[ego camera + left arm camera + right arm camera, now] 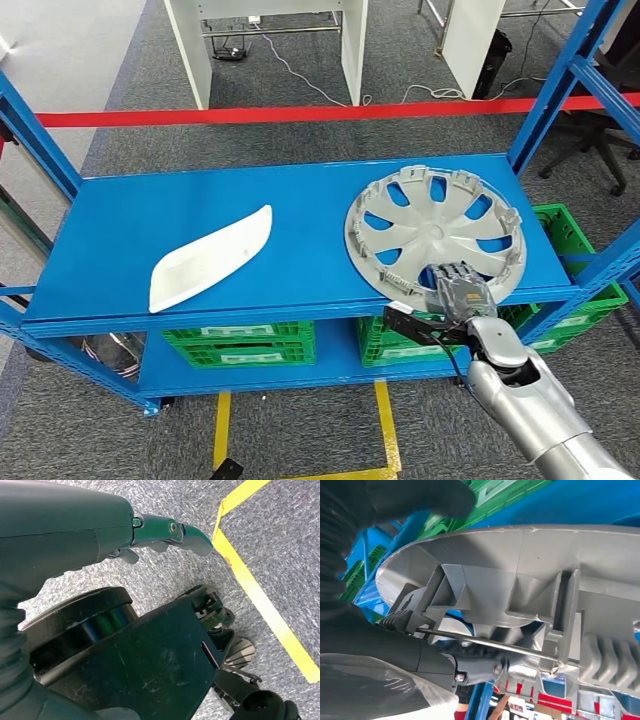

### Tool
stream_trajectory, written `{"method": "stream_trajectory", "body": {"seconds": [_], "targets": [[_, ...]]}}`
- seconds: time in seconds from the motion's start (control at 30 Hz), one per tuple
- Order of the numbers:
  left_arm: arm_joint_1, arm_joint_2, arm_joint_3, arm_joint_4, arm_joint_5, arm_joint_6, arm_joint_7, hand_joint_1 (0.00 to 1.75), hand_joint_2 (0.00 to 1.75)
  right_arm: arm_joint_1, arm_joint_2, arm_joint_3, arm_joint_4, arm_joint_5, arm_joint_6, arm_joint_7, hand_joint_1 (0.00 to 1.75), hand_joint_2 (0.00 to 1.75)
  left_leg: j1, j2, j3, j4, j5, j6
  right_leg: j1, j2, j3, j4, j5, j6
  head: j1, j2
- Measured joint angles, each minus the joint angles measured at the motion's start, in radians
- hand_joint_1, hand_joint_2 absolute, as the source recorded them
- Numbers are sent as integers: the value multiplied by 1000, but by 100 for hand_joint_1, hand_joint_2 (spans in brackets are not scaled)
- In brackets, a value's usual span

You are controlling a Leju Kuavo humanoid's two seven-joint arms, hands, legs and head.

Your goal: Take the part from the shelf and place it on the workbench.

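Blue shelf (189, 215) w/ silver hubcap (423, 225) lying flat on its top deck near the right end, not lifted yet, so the carry to the workbench is all left to do. Right hand (462, 290) grips hubcap's near rim, fingers over the top, thumb (471, 669) under. Left hand (151, 532) hangs by the floor, fingers out straight, holding nothing.

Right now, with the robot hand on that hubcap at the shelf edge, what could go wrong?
1. The right robot hand grips the hubcap only at its near rim, so the wide disc might tilt or slip when lifted.
2. The near rim overhangs the blue shelf edge; a tug could drop it.
3. The shelf upright stands close beside the hubcap; a swing may strike it.
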Motion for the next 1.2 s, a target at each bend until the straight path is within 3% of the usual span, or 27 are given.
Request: {"method": "stream_trajectory", "body": {"seconds": [0.47,0.67,0.87,1.1,1.2], "targets": [[0,1,12,0,-3,2,-2,0,175,8,0,19,-9,45,-46,17,175,175,0,0,1,0,0,0,0,0,1,0,1,1,0,0],[5,4,43,0,42,-30,-43,0,175,89,-1,25,-148,113,-102,24,175,175,0,0,0,1,1,1,0,0,0,0,1,2,0,0],[20,11,133,0,149,-117,-138,0,175,254,-6,53,-415,242,-251,3,175,175,0,0,-3,0,0,0,0,0,-3,0,0,3,0,0],[27,15,197,0,158,-123,-171,0,175,406,-8,118,-646,378,-490,8,175,175,0,-1,-4,0,-1,1,0,-1,-3,0,-1,3,0,0],[27,15,203,0,152,-123,-177,0,175,448,-8,134,-700,399,-539,7,175,175,0,-1,-4,0,-1,1,0,0,-3,0,-1,3,0,0]]}}
